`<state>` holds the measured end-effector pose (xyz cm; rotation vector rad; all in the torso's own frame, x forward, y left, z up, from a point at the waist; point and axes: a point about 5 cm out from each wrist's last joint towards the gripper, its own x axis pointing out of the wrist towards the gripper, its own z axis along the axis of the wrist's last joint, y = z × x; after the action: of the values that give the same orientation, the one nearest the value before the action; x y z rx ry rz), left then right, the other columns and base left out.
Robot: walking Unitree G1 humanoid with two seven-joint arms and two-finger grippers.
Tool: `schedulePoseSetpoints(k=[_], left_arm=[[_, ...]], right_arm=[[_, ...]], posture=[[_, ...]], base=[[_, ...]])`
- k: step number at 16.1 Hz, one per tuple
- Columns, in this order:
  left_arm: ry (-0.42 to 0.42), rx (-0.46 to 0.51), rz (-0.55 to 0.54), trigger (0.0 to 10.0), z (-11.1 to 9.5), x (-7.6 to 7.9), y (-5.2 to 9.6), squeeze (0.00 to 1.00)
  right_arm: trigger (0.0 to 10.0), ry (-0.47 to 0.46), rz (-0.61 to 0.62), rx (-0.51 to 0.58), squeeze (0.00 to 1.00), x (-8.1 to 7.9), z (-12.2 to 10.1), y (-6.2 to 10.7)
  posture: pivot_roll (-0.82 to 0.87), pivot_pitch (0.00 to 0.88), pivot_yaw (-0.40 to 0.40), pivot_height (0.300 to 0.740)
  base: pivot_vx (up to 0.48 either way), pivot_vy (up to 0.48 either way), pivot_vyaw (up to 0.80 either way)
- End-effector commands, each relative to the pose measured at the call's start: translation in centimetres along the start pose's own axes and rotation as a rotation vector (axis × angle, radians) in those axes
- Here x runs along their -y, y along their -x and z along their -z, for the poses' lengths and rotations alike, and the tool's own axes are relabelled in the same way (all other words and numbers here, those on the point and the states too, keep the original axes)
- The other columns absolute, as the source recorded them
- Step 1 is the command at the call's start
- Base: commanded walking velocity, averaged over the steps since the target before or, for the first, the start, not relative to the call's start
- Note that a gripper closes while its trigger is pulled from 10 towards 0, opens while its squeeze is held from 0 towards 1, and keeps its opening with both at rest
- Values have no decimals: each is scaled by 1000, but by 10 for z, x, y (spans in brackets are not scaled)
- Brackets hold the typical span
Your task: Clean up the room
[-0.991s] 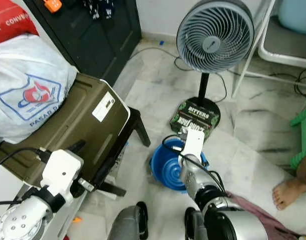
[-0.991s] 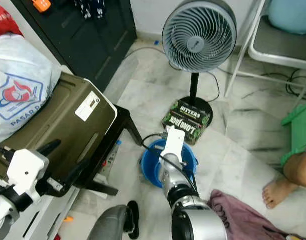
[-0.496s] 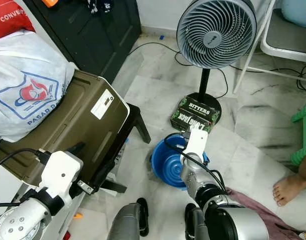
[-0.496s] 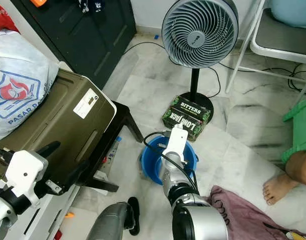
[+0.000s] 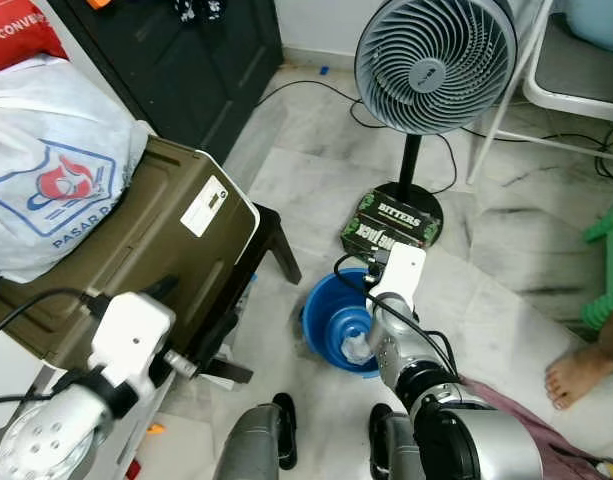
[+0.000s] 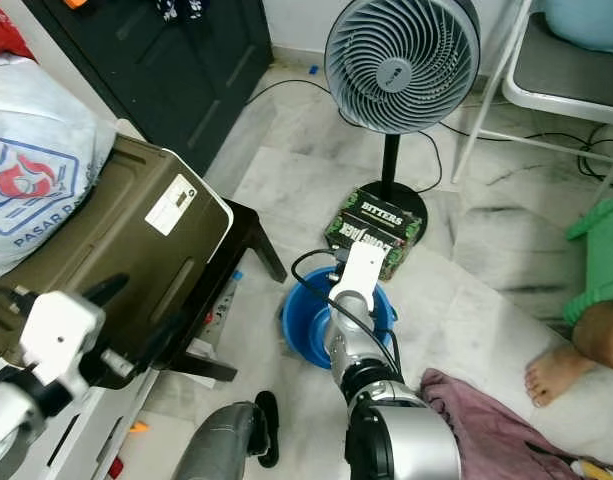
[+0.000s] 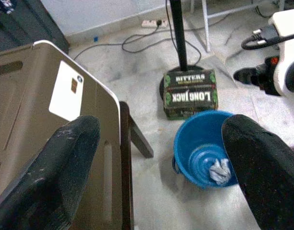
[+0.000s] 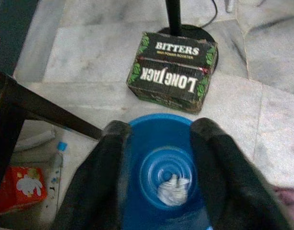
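The right gripper (image 8: 158,182) hangs above the blue bucket (image 8: 137,211) — fingers parted, empty — with a crumpled white wad (image 8: 172,190) lying on the bucket's bottom, the Long Jack box (image 8: 173,73) at its 12 o'clock — the left gripper (image 7: 161,167) spread wide, empty

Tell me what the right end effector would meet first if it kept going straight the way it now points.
Likely the Long Jack box: the open right end effector points slantwise over the blue bucket towards it, though depth is unclear.
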<state>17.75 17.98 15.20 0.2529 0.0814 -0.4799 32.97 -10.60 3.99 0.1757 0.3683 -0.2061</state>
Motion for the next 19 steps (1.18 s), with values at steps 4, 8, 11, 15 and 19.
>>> schedulePoseSetpoints(k=[4, 8, 11, 15, 19], left_arm=[[47, 14, -56, 10000, 11, 1, -21, 0], [82, 100, -87, 10000, 10, 6, -57, 0], [74, 140, -99, 10000, 10, 3, -75, 0], [59, 156, -149, 10000, 16, -1, -86, 0], [145, 129, -272, 10000, 33, -2, -76, 0]], right_arm=[[10000, -79, -283, 12, 1000, -22, -2, 9], [10000, 98, -433, 19, 1000, -2, -5, 22], [10000, 172, -491, 14, 1000, 22, -12, 34], [10000, 239, -488, 35, 1000, 47, -9, 54], [10000, 162, -346, 89, 1000, 77, -11, 66]], posture=[[181, 216, 94, 740], [75, 130, 43, 740], [31, 67, 34, 740], [-6, 0, 38, 740], [-34, 0, 30, 740]], base=[[0, 0, 0], [0, 0, 0], [0, 0, 0], [0, 0, 0], [0, 0, 0]])
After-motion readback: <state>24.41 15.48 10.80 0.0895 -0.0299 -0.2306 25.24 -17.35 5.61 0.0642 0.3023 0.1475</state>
